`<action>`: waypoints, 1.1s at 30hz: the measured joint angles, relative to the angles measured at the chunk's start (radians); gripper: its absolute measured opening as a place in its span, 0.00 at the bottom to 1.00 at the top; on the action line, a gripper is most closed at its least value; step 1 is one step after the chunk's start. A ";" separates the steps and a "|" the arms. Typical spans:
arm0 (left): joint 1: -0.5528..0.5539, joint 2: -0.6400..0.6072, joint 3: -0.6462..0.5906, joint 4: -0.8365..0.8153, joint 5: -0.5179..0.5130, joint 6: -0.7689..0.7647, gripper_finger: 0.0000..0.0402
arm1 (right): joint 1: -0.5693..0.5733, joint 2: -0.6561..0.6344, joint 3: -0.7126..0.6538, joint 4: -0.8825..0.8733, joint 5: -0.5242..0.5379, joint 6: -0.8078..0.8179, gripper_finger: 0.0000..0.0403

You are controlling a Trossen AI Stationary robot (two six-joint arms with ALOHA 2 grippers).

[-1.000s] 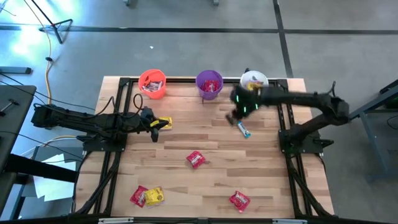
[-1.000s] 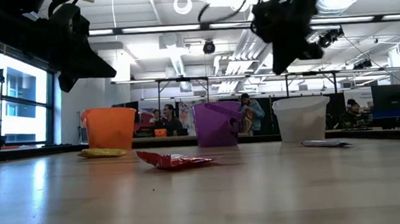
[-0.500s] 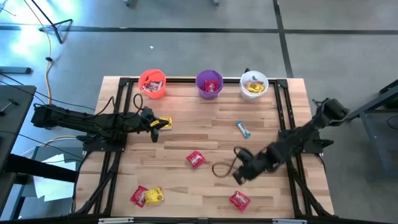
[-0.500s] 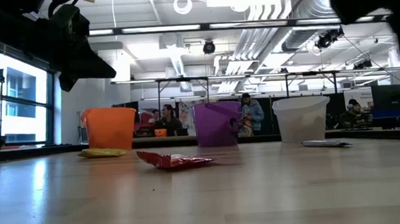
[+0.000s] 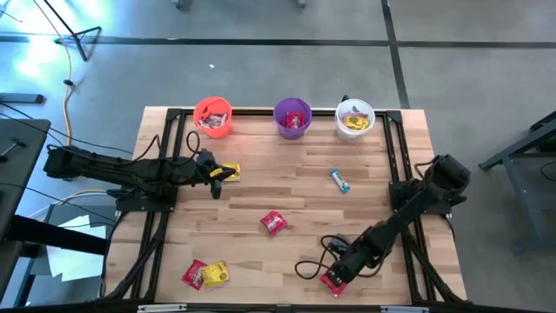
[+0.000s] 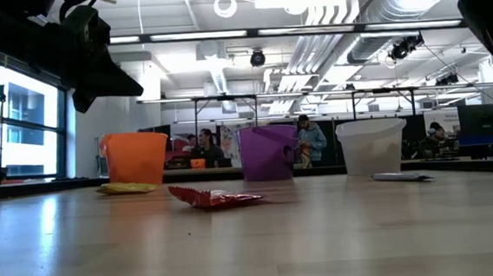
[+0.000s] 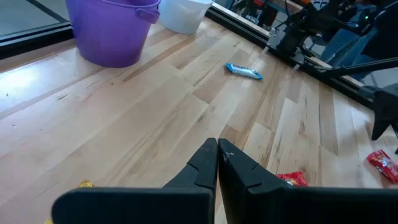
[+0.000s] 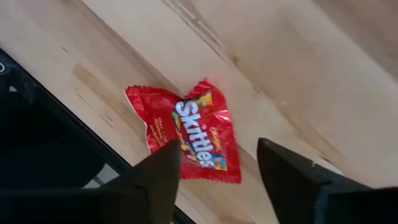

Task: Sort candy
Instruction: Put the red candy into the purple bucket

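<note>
Right gripper (image 5: 333, 276) over the red Skittles packet (image 8: 189, 132) at the table's near edge, fingers spread wide, nothing held.

Packet lies flat on the table (image 5: 295, 187), beside the black frame rail (image 8: 50, 137), between the two fingertips (image 8: 163, 163) but not clamped. Left gripper (image 7: 217, 149) sits pressed closed and empty, next to a yellow packet (image 5: 230, 171) on the left side. Other candy: blue-and-white bar (image 5: 340, 181) right of centre, red packet (image 5: 274, 223) mid-table, red and yellow pair (image 5: 205, 275) near-left corner. Orange cup (image 5: 213, 116), purple cup (image 5: 292, 117) and white cup (image 5: 354, 117) line the far edge, each with candy inside.
</note>
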 joint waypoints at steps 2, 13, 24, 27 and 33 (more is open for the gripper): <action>0.000 0.000 0.000 0.000 0.000 0.000 0.00 | 0.000 0.016 0.000 0.019 -0.010 -0.003 0.55; 0.000 0.000 0.000 0.000 0.033 -0.003 0.00 | 0.003 0.037 0.001 0.029 -0.017 -0.019 0.58; 0.000 0.000 0.000 -0.002 0.035 -0.003 0.00 | 0.071 0.118 0.005 0.113 -0.016 -0.014 0.58; 0.000 0.000 0.000 -0.006 0.035 -0.003 0.00 | 0.073 0.144 0.016 0.115 -0.015 0.011 0.57; 0.000 0.000 0.000 -0.007 0.035 -0.003 0.00 | 0.075 0.158 0.065 0.025 0.028 0.019 0.40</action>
